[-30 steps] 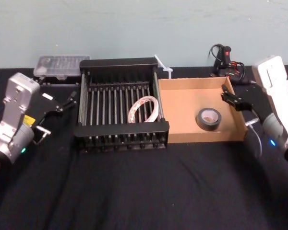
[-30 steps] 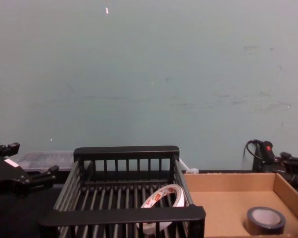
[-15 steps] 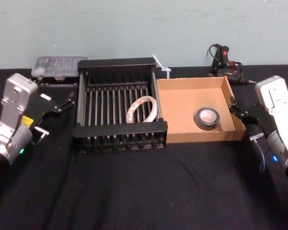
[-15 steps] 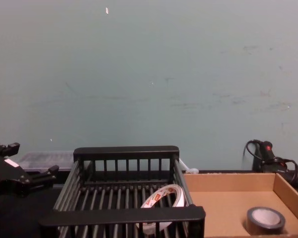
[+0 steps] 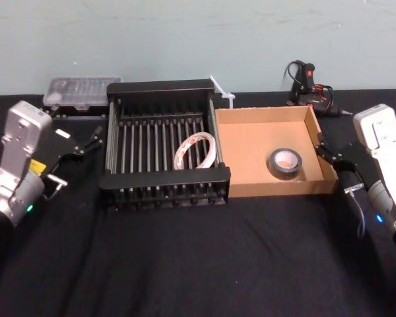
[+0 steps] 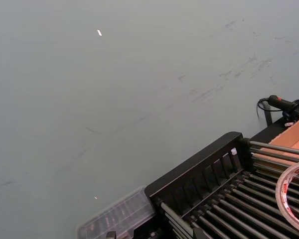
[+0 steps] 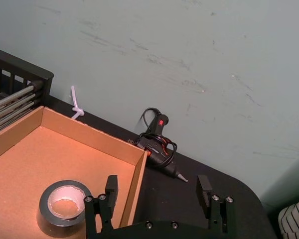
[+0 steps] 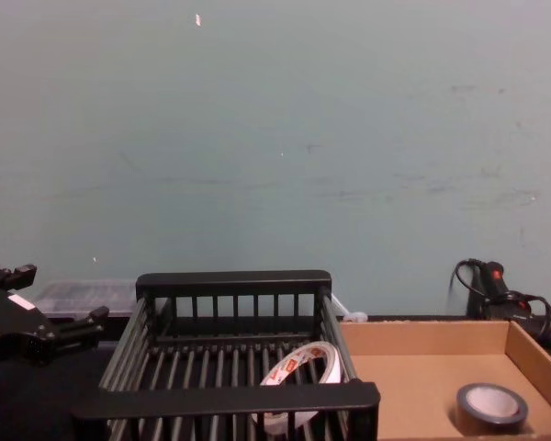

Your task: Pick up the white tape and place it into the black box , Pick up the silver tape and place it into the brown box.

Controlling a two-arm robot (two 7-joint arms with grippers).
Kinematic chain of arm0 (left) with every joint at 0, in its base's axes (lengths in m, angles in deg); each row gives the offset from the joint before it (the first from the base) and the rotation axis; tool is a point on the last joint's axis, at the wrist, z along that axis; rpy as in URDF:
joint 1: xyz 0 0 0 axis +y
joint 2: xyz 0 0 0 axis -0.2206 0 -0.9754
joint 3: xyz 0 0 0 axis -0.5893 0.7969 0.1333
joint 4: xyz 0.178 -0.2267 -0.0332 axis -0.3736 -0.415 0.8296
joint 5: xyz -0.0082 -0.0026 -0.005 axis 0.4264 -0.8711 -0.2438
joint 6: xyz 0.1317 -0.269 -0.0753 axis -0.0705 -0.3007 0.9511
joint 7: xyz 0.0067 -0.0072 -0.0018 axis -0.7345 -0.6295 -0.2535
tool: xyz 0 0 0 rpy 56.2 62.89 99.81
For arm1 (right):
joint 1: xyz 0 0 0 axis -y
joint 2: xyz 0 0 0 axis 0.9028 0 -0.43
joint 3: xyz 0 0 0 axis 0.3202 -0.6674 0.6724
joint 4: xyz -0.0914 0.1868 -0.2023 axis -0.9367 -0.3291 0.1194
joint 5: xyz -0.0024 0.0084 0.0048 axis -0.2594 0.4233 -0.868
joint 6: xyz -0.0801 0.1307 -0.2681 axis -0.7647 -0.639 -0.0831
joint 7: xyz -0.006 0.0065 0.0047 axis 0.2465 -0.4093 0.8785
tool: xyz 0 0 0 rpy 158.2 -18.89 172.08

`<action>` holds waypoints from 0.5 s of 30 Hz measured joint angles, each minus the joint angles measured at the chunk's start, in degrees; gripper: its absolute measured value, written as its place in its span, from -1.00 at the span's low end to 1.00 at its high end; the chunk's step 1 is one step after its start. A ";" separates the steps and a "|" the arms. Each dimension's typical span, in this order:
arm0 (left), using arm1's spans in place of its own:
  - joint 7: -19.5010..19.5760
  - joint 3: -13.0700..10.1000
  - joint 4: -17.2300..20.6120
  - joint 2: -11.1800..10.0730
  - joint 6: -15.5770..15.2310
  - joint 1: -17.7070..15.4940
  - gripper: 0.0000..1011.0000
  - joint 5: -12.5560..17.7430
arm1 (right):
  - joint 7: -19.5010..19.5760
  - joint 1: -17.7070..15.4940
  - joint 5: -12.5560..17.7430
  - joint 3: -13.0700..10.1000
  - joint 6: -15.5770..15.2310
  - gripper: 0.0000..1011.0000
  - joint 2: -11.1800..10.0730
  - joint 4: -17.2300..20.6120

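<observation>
White tape [image 5: 197, 150] in black box [image 5: 160, 88]; silver tape [image 5: 286, 163] in brown box [image 5: 264, 113]; left gripper [image 5: 91, 137] and right gripper [image 7: 158, 190] fingers spread, empty

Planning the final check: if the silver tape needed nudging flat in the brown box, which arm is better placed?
Right. The right gripper sits open just outside the brown box wall, near the silver tape; the left gripper is beyond the black box.

1. A lab or workshop bench: a table [image 5: 185, 264] under black cloth against a bare, scuffed pale green wall [image 8: 275, 138].
2. Workshop odds lie at the back: a glue gun [image 7: 157, 142] with its cord, a clear parts case [image 5: 79, 89].
</observation>
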 joint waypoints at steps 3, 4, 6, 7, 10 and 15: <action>0.00 0.00 0.00 0.00 0.00 0.00 0.98 0.00 | 0.04 0.02 0.00 0.05 -0.01 0.98 -0.02 0.00; 0.00 0.00 0.00 0.00 0.00 0.00 0.98 0.00 | 0.05 0.02 0.00 0.06 -0.01 0.98 -0.03 0.00; 0.00 0.00 0.00 0.00 0.00 0.00 0.98 0.00 | 0.07 0.02 0.00 0.09 -0.01 0.98 -0.04 -0.01; 0.00 0.00 0.00 0.00 0.00 0.00 0.98 0.00 | 0.07 0.03 0.00 0.10 -0.01 0.98 -0.04 -0.01; 0.00 0.00 0.00 0.00 0.00 0.00 0.98 0.00 | 0.09 0.04 0.00 0.12 -0.01 0.98 -0.06 -0.02; 0.00 0.00 0.00 0.00 0.00 0.00 0.98 0.00 | 0.12 0.05 0.00 0.16 -0.02 0.98 -0.08 -0.04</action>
